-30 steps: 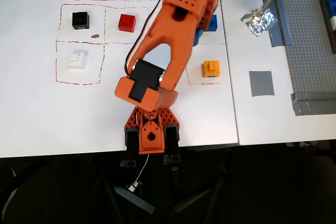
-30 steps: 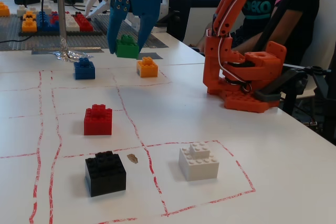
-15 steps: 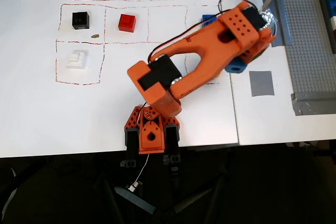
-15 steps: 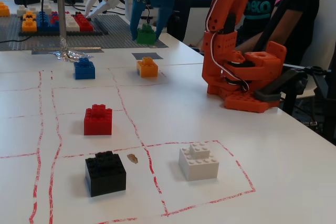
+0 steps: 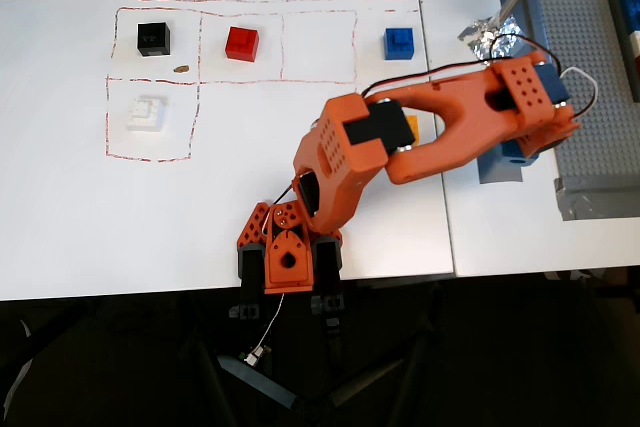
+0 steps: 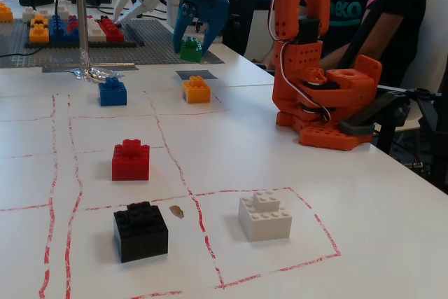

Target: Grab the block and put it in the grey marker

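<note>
Two blue fingers of the gripper (image 6: 192, 41) stand on either side of the block (image 6: 190, 50) in the fixed view, pinching it by its sides as far as I can judge. The block hangs low, just over the grey marker (image 6: 198, 74), and does not seem to rest on it yet. In the overhead view the arm (image 5: 440, 137) covers the block, and only a part of the grey marker (image 5: 500, 173) shows under the blue gripper end.

Just in front of the marker in the fixed view sits an orange brick (image 6: 197, 89), close to its near edge. A blue brick (image 6: 113, 92) lies well off to the left, near a scrap of crumpled foil (image 6: 98, 73) at the foot of a metal rod. Red, black and white bricks sit farther out on the white worktop (image 6: 245, 138), inside red drawn squares.

The marker is nearly twice as wide as the block, but a large sideways error could still leave the block hanging over an edge. Letting go too high may make it bounce or tip. Coming down too near the front, a finger may knock the orange brick. Opening unevenly, one finger may drag the block off the patch
</note>
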Tool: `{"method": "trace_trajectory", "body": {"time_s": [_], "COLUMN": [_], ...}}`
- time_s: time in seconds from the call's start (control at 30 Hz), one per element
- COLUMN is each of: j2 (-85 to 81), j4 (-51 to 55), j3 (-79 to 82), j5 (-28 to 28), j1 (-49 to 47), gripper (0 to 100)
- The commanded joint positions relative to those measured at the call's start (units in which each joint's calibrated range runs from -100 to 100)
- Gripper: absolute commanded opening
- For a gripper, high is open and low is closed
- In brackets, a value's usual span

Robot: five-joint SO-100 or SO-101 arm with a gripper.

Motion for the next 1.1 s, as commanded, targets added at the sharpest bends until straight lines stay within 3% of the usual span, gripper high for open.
{"method": "trace_trajectory", "body": {"time_s": [0.0, 0.83, 1.07], "j2": [-2.31, 11.91, 10.27], "j4": [-1.27, -10.33, -7.47], "j3": [-8.73, -11.0, -8.37], "j5": [2.0, 8.84, 12.65], "j1": [2.02, 5.64, 7.4], "gripper": [0, 3, 21]}}
